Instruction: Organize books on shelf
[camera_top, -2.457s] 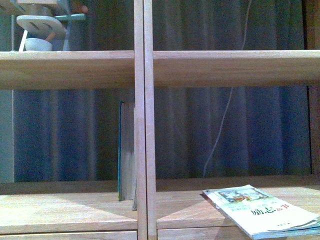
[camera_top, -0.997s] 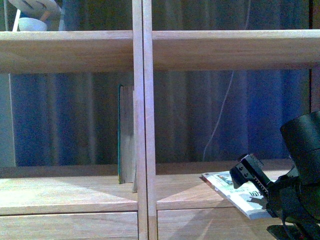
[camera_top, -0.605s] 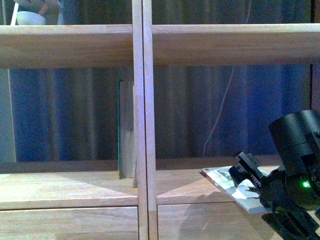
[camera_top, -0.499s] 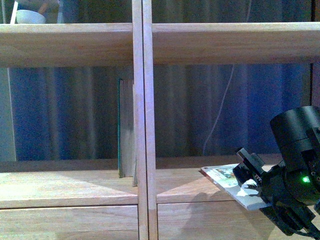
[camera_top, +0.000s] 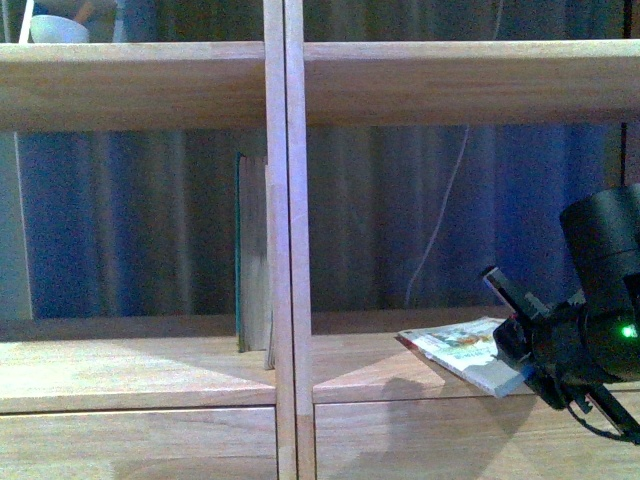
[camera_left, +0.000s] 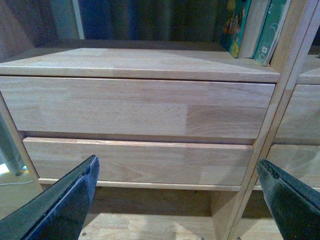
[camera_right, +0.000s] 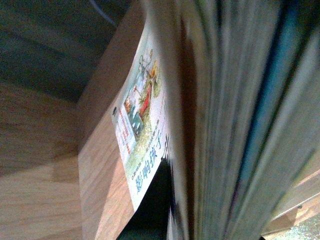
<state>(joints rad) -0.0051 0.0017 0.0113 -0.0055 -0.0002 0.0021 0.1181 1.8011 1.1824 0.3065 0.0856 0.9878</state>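
Note:
The white illustrated paperback (camera_top: 462, 350) lies in the right compartment of the light-wood shelf (camera_top: 285, 300), its near end over the front edge. My right gripper (camera_top: 512, 345) is shut on that near end, coming in from the right. In the right wrist view the cover (camera_right: 142, 120) and blurred page edges fill the frame, with a black finger (camera_right: 150, 217) over the cover. The teal book (camera_top: 250, 255) stands upright in the left compartment against the central divider. It also shows in the left wrist view (camera_left: 272, 25). My left gripper (camera_left: 177, 200) is open and empty, low before the drawer fronts.
Two plain drawer fronts (camera_left: 135, 107) sit under the left compartment. An upper shelf board (camera_top: 460, 85) spans above both compartments. A white bowl (camera_top: 55, 28) sits on it at far left. A thin white cable (camera_top: 435, 230) hangs behind the right compartment, before a dark curtain.
My right gripper has come in from the lower right, shut on the paperback's near end and raised it a little. The teal book has not moved.

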